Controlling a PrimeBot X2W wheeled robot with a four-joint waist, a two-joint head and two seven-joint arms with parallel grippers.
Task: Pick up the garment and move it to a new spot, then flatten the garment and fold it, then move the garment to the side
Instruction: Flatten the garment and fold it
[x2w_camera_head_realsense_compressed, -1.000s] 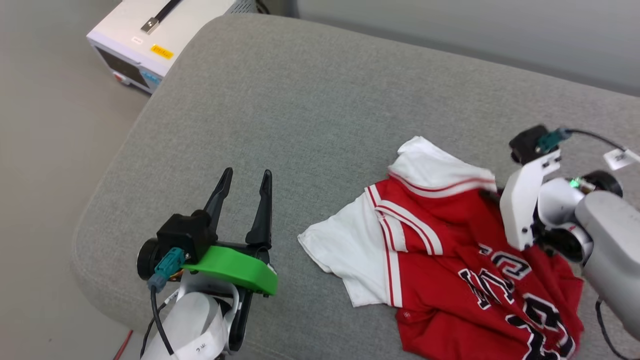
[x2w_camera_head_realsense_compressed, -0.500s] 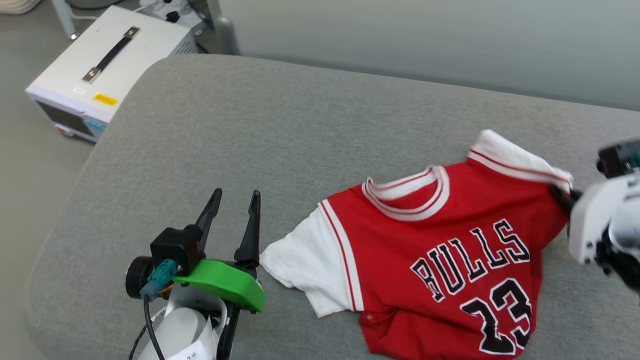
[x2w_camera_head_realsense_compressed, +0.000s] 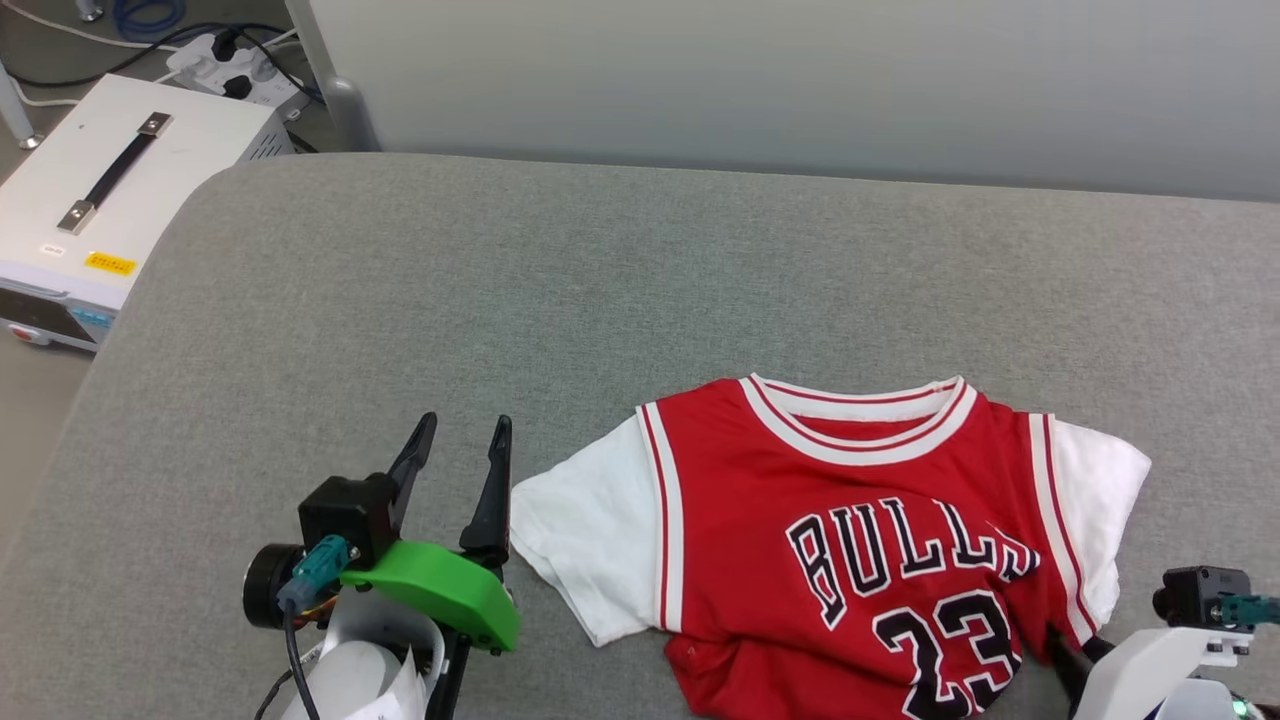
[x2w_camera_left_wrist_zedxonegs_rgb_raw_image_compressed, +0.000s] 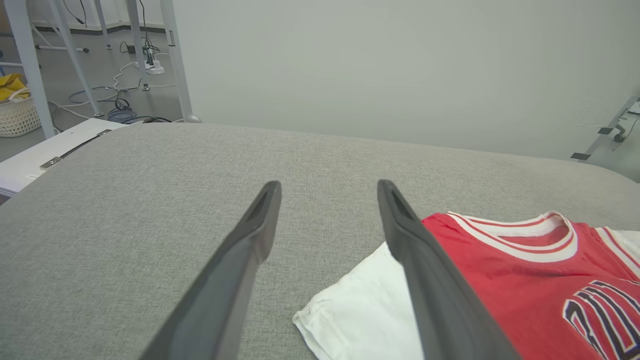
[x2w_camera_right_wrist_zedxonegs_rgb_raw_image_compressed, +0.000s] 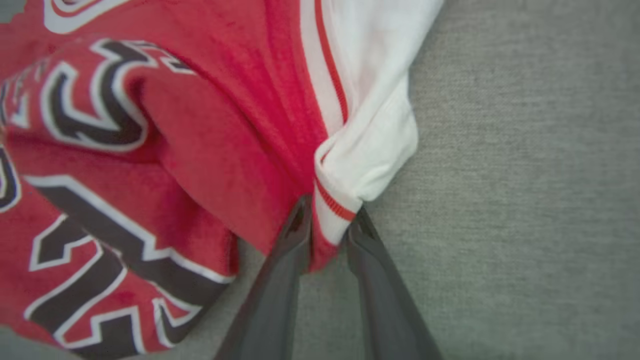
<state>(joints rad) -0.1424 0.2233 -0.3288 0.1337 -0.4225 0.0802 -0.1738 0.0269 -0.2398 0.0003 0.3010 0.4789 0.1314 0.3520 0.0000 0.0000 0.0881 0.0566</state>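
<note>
Now we see the garment (x2w_camera_head_realsense_compressed: 850, 530) lying front side up on the grey cushion (x2w_camera_head_realsense_compressed: 600, 300), in its near right part. Its striped collar points to the far side, and the black letters "BULLS" and the number "23" face upward. The white sleeve on the left lies flat on the cushion. The red cloth near the bottom hem is wrinkled and not flat.

Our right gripper (x2w_camera_right_wrist_zedxonegs_rgb_raw_image_compressed: 330, 207) is at the near right corner of the shirt. Its two dark fingers are pressed on a small fold of cloth where the red body meets the white sleeve with its red stripe, and the cloth is bunched together at the fingertips.

Our left gripper (x2w_camera_head_realsense_compressed: 466, 420) is above the cushion at the near left, with its fingers spread wide and nothing between them. The left sleeve is just beside its right finger. Far left, beside the cushion, stands a white box (x2w_camera_head_realsense_compressed: 110, 200) with a black handle.
</note>
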